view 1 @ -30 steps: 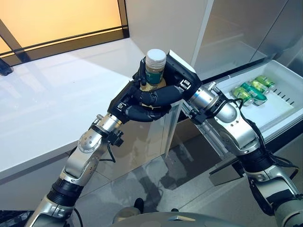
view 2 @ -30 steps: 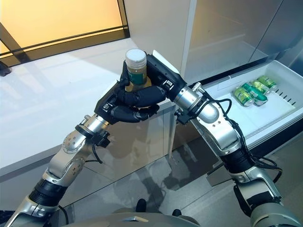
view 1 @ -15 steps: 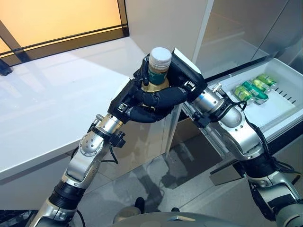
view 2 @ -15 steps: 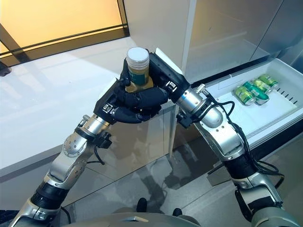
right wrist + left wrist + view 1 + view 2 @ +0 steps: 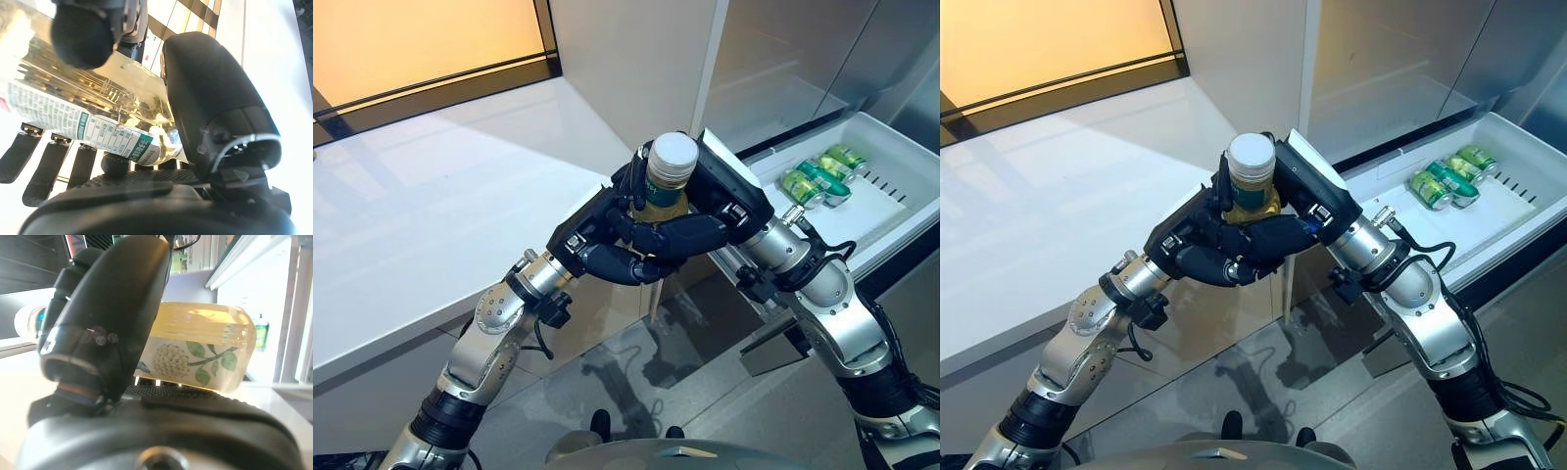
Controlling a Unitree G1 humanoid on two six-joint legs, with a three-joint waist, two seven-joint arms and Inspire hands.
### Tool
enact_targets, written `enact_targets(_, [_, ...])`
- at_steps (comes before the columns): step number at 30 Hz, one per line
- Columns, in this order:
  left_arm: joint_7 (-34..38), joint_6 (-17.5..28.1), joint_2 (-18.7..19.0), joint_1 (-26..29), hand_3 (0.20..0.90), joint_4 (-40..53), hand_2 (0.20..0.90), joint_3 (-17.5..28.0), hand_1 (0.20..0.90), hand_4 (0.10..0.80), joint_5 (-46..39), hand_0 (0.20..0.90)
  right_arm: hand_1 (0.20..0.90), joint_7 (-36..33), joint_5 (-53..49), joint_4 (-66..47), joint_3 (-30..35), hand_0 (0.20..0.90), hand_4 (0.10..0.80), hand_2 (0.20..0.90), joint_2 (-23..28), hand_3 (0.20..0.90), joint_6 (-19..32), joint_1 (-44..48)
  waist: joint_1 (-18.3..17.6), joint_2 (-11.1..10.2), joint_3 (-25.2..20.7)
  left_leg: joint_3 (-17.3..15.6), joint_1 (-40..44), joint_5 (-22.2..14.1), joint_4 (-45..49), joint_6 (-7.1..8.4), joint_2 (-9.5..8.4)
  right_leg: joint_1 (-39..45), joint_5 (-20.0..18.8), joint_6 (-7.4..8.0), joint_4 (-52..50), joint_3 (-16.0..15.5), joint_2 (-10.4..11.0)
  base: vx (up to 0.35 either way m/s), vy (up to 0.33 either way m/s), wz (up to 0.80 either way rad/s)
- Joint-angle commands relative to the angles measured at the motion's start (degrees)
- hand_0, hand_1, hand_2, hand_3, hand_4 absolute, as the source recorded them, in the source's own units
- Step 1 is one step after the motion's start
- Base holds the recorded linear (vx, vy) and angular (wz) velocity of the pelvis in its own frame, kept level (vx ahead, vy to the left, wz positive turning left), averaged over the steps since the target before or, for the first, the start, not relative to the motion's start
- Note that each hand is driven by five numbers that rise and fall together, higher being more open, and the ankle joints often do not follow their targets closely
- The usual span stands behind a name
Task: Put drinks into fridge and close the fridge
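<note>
Bottle [image 5: 668, 179] shifted toward fridge drawer [image 5: 876, 211]

- A white countertop [image 5: 431, 225] fills the left and middle of the scene; sunlight falls across it in a broad bright patch with softer shade toward its near edge
- Behind the countertop, a window [image 5: 421, 44] glows warm orange-yellow; a dark frame runs along its lower edge and up its right side
- Right of the window stands a pale wall panel [image 5: 626, 69], lit from the side; beyond it are grey, faintly reflective cabinet fronts [image 5: 783, 59]
- Below the countertop, the floor [image 5: 636, 392] is glossy grey and mirrors the shapes above it
</note>
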State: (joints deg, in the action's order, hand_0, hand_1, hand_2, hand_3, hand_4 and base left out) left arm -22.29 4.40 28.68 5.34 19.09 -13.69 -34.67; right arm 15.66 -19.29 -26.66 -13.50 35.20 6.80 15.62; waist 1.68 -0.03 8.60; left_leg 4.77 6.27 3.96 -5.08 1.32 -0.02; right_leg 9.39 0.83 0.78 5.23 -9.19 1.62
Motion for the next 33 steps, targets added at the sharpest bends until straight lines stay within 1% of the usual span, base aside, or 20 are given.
enact_targets(1, [7.0,9.9,1.5,1.8,0.532,-4.0,0.585,21.1,0.585,0.432,-20.7,0.585,0.3,-10.2,-4.9,9.6,21.3,0.3,0.1,0.3,3.8,0.2,8.3,2.2,0.2,-2.0,-5.9,-0.8,1.3,-5.0,0.1,-1.19,-1.87,-1.7,-1.6,3.16,-1.3,0.9,0.7,0.0,0.0,0.0])
enact_targets(2, [7.3,9.8,1.4,2.4,0.335,-3.8,0.415,20.3,0.415,0.235,-20.7,0.415,0.3,-10.5,-4.4,9.7,20.6,0.3,0.1,0.3,3.5,0.2,8.2,2.9,0.2,-2.0,-5.9,-0.8,1.3,-5.0,0.1,-1.19,-1.88,-1.6,-1.7,3.2,-1.3,0.8,0.7,0.0,0.0,0.0])
enact_targets(3, [7.2,9.8,1.3,2.9,0.2,-3.8,0.3,19.6,0.3,0.1,-20.5,0.3,0.3,-10.6,-4.7,9.7,20.0,0.3,0.1,0.3,3.6,0.2,8.0,3.6,0.1,-2.0,-6.0,-0.9,1.3,-5.0,0.1,-1.19,-1.9,-1.6,-1.6,3.22,-1.2,0.8,0.7,0.0,0.0,0.0])
enact_targets(10, [7.4,10.0,1.2,4.7,0.2,-4.3,0.3,17.2,0.3,0.1,-21.3,0.3,0.3,-10.5,-5.9,10.6,17.4,0.3,0.1,0.3,3.2,0.2,6.7,6.0,0.0,-2.0,-6.2,-1.0,1.4,-5.0,0.1,-1.16,-1.9,-1.6,-1.7,3.18,-1.3,0.8,0.8,0.0,0.0,0.0])
enact_targets(20, [6.6,10.0,1.1,5.1,0.2,-4.3,0.3,16.3,0.3,0.1,-21.5,0.3,0.3,-9.1,-9.4,11.2,16.4,0.3,0.1,0.3,2.4,0.2,5.3,6.3,0.0,-2.1,-6.4,-1.2,1.5,-5.1,0.1,-1.22,-1.94,-1.5,-1.7,3.14,-1.2,0.8,0.8,0.0,0.0,0.0])
enact_targets(21, [6.8,10.1,1.1,5.2,0.2,-4.4,0.3,16.1,0.3,0.1,-21.4,0.3,0.321,-8.8,-10.1,11.5,16.2,0.321,0.125,0.321,2.2,0.225,5.4,6.4,0.0,-2.1,-6.4,-1.2,1.5,-5.1,0.1,-1.22,-1.95,-1.5,-1.7,3.15,-1.1,0.8,0.8,0.0,0.0,0.0])
enact_targets(22, [6.6,10.1,1.1,5.3,0.2,-4.4,0.3,16.1,0.3,0.1,-21.3,0.3,0.38,-8.8,-10.7,11.6,16.1,0.38,0.193,0.38,2.1,0.293,5.3,6.6,0.0,-2.1,-6.5,-1.2,1.5,-5.1,0.1,-1.24,-1.95,-1.5,-1.7,3.13,-1.1,0.8,0.8,0.0,0.0,0.0])
enact_targets(23, [6.6,9.9,1.1,5.4,0.2,-4.4,0.3,16.0,0.3,0.1,-21.2,0.3,0.526,-8.8,-11.0,11.7,15.9,0.526,0.364,0.526,2.0,0.464,5.2,6.8,0.1,-2.1,-6.6,-1.3,1.5,-5.1,0.1,-1.24,-1.95,-1.4,-1.7,3.14,-1.1,0.8,0.8,0.0,0.0,0.0])
enact_targets(24, [6.5,10.0,1.1,5.5,0.2,-4.6,0.3,15.9,0.3,0.1,-21.0,0.3,0.585,-8.7,-11.6,11.8,15.9,0.585,0.432,0.585,1.9,0.532,5.1,7.1,0.1,-2.1,-6.5,-1.2,1.5,-5.1,0.1,-1.24,-1.96,-1.4,-1.7,3.1,-1.1,0.8,0.8,0.0,0.0,0.0])
enact_targets(25, [6.7,10.0,1.0,5.6,0.2,-4.6,0.3,15.7,0.3,0.1,-20.8,0.3,0.9,-8.7,-11.9,11.8,15.8,0.9,0.8,0.9,1.9,0.9,5.0,7.4,0.0,-2.1,-6.5,-1.2,1.5,-5.1,0.1,-1.24,-1.95,-1.4,-1.7,3.08,-1.1,0.8,0.8,0.0,0.0,0.0])
enact_targets(33, [6.7,9.9,1.2,5.8,0.2,-5.3,0.3,15.3,0.3,0.1,-20.9,0.3,0.9,-9.4,-14.7,11.8,15.8,0.9,0.8,0.9,1.3,0.9,6.3,9.6,0.2,-2.2,-6.6,-1.2,1.7,-5.2,0.1,-1.3,-1.98,-1.2,-1.7,2.99,-1.0,0.9,0.7,0.0,0.0,0.0])
